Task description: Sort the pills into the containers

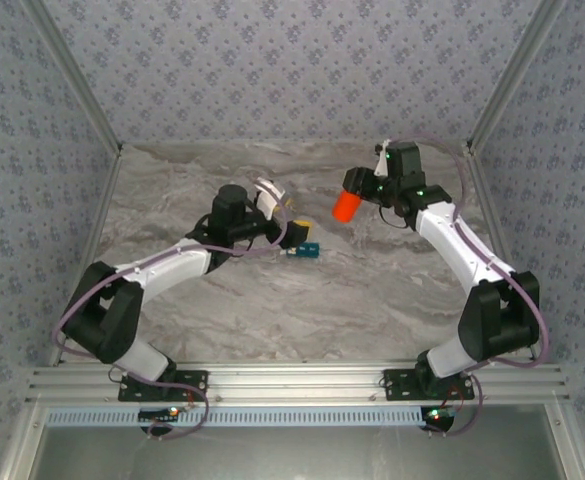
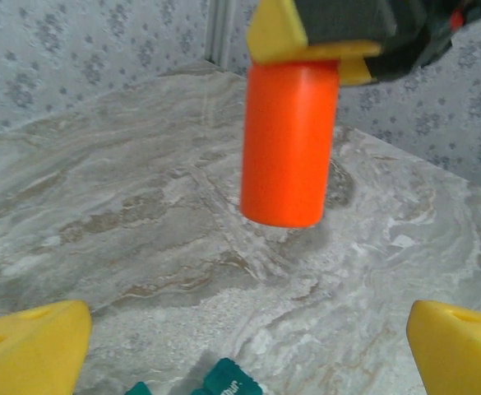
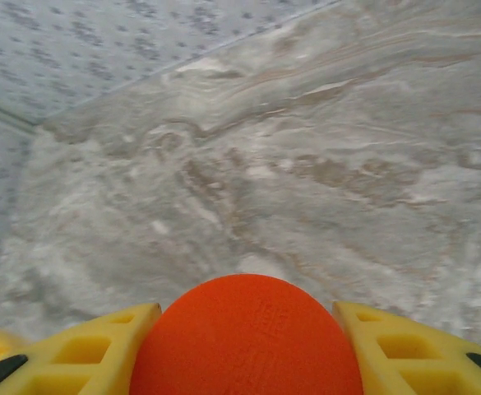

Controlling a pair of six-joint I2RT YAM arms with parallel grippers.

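containers (image 1: 305, 251): small teal box lying flat near the middle of the table (image 1: 272, 310). its edge also shows at the near rim of the left wrist view (image 2: 228, 380), low between my yellow fingers (image 2: 30, 346).
pills: none loose that i can see. i judge they are inside the orange bottle.
orange bottle (image 1: 348, 206): in the air, right of the box and farther back, clear of the table. its free end hangs down, but i cannot tell if it is capped.
right gripper (image 3: 247, 329): clamped on the bottle's upper end, likely so it can tip toward the box.
left gripper (image 1: 299, 228): jaws spread wide, holding nothing, well above the box. it is placed, i think, to steady the box.
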